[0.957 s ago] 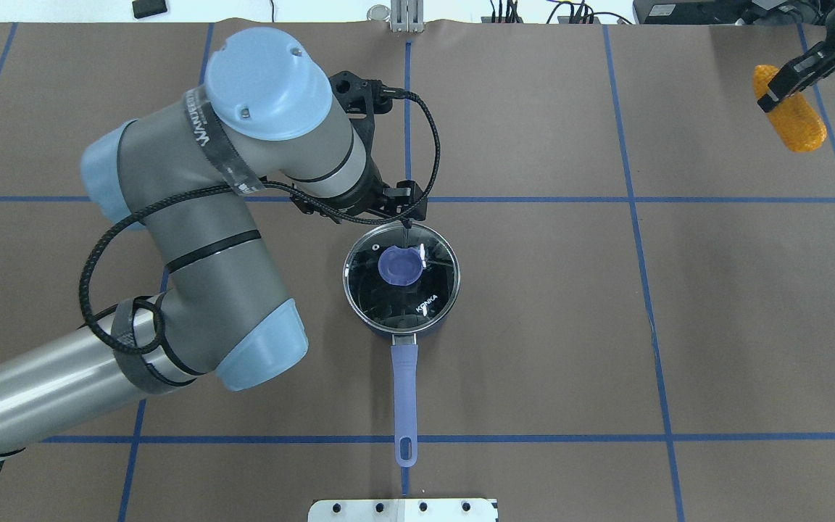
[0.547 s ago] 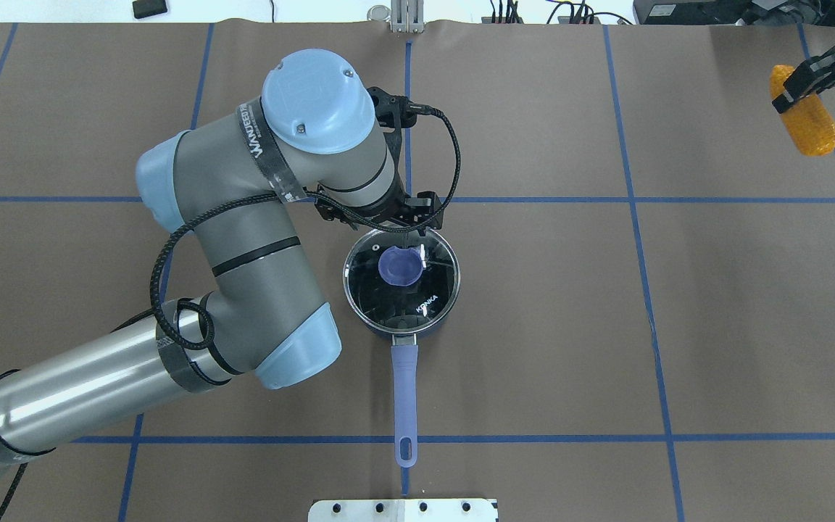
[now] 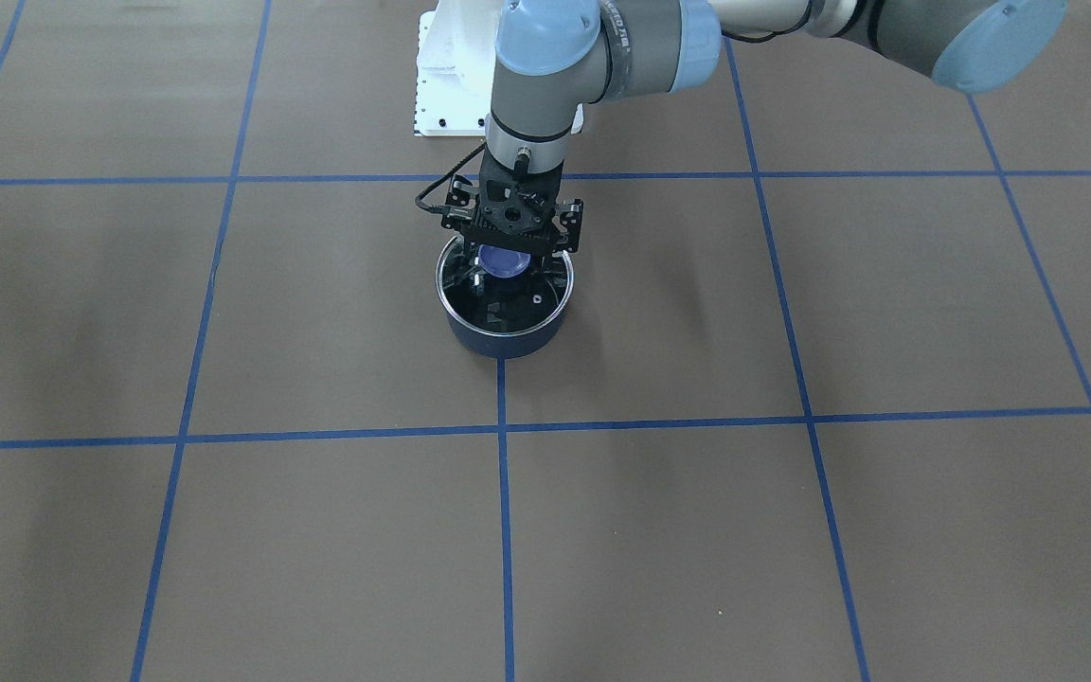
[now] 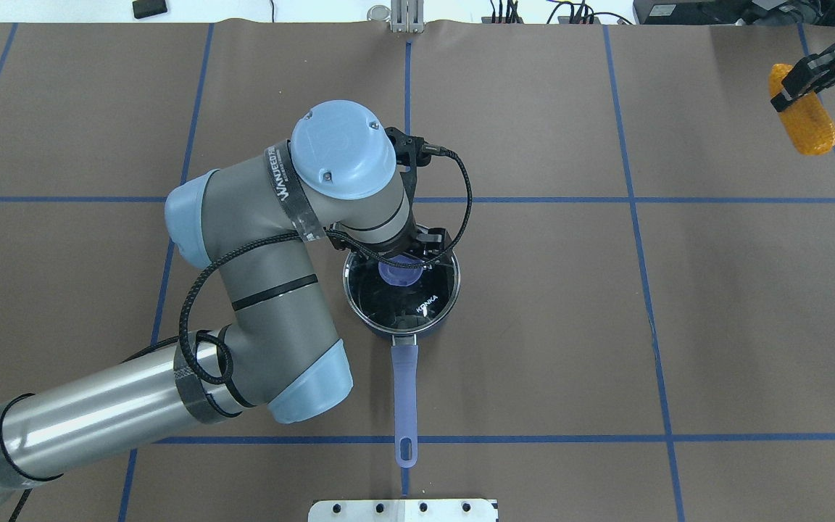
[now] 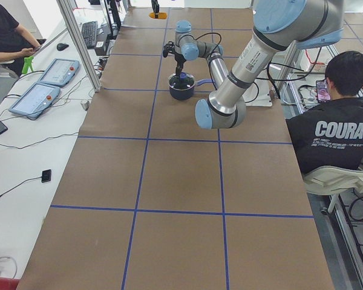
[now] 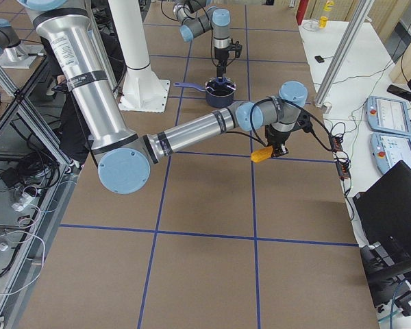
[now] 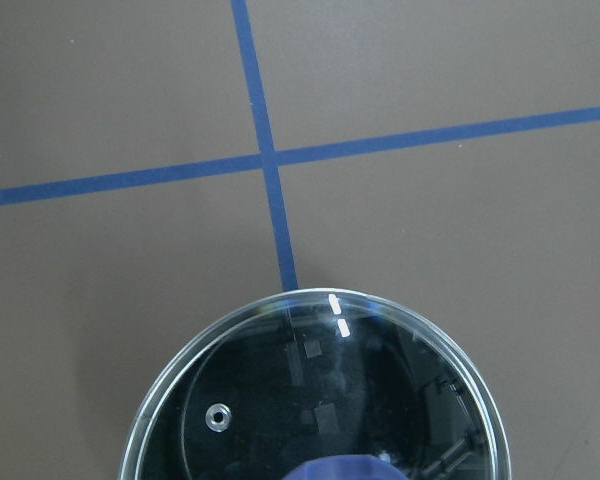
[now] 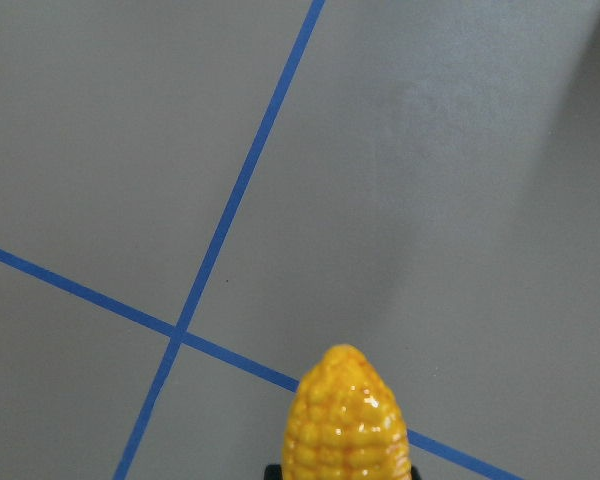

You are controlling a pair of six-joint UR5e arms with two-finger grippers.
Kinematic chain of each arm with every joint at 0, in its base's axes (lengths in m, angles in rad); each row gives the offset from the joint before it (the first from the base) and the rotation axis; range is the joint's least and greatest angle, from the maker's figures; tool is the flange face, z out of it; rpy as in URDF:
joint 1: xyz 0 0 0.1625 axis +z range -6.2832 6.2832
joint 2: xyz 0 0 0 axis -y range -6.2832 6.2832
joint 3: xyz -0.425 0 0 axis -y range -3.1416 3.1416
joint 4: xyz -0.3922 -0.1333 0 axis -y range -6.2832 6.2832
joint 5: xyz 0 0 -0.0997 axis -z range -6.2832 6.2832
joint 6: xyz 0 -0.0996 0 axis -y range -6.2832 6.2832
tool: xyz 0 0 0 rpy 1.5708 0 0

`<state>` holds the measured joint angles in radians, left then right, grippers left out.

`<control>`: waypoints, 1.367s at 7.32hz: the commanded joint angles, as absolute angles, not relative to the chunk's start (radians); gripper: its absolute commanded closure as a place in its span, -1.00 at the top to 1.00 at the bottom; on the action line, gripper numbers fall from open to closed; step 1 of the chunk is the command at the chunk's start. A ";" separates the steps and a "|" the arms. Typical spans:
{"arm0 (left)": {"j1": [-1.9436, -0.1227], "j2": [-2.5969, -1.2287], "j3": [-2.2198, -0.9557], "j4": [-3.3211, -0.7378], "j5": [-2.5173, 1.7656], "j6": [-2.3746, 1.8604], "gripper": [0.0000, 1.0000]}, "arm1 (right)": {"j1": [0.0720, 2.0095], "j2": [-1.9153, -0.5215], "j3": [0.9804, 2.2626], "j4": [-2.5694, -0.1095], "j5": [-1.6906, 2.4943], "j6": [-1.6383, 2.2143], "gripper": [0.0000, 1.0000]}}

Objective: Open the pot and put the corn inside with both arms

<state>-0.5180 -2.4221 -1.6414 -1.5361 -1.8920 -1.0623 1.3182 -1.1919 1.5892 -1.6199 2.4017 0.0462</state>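
- Now left gripper (image 3: 508,267) hangs parted, a finger either side of the knob (image 4: 397,275), lid (image 4: 428,290) and pot (image 3: 503,341) just below it.
- Right gripper (image 4: 796,81) grips corn (image 4: 811,125), far from the left.

We see a brown table cover (image 4: 533,326) ruled into squares by blue tape lines (image 4: 635,199). One crossing (image 7: 270,160) lies just beyond the left gripper (image 3: 511,258), on its side away from the robot. On the opposite side of that gripper, well apart from it, sits a white bolted plate (image 4: 403,510). Past the right gripper (image 6: 275,152), off the cover's edge, we find a white bench (image 6: 377,68) bearing a blue-framed pendant (image 6: 388,114) and a second pendant (image 6: 392,148) just beside it, with a black laptop (image 6: 397,205) nearer the camera. Well apart from the left gripper, a person (image 5: 339,130) in a black shirt sits beside the table.
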 commanded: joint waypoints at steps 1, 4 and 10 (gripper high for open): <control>-0.485 -2.418 -1.638 -1.536 -1.867 -1.063 0.96 | 1.318 -1.184 1.585 -1.620 2.402 0.046 -0.40; -0.483 -2.418 -1.635 -1.537 -1.867 -1.071 0.79 | 1.318 -1.181 1.583 -1.620 2.405 0.046 -0.38; -0.485 -2.419 -1.635 -1.536 -1.867 -1.063 0.41 | 1.318 -1.180 1.575 -1.617 2.410 0.035 -0.37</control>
